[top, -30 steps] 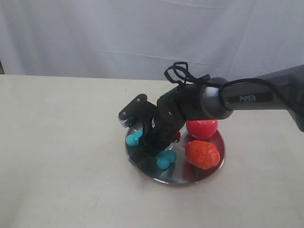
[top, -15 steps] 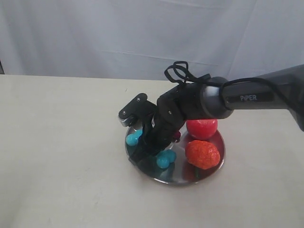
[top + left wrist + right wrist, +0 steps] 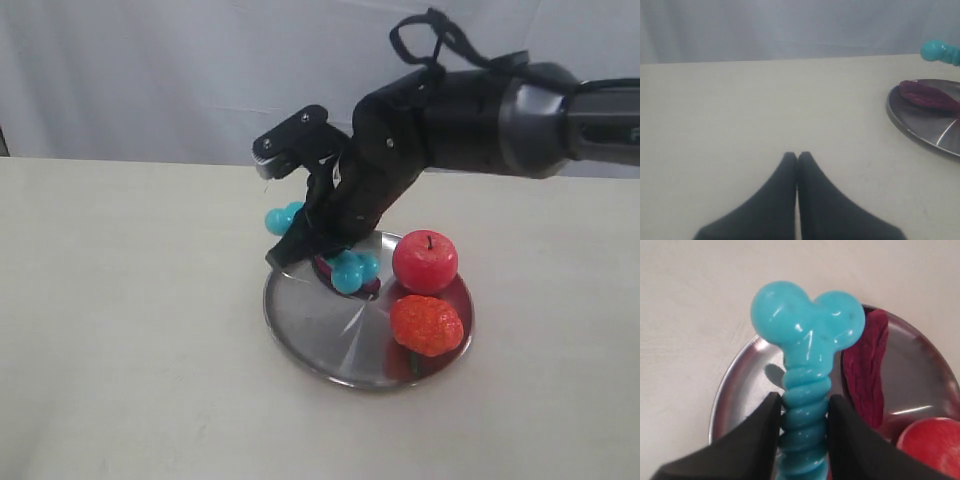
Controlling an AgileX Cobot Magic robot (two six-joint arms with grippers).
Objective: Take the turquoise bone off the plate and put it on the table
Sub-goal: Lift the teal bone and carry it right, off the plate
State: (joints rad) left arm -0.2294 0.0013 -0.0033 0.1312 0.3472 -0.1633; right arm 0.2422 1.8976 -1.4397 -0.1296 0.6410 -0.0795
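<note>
Right fingers [image 3: 756, 442] are pinching the ribbed turquoise rubber bone [image 3: 805, 335] above the round shiny steel plate [image 3: 320, 335], covering its shaft; left fingers [image 3: 775, 200] are pressing together.

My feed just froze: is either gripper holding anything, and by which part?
The right gripper holds the turquoise bone by its ribbed shaft, raised above the plate. The left gripper is shut on nothing.
</note>
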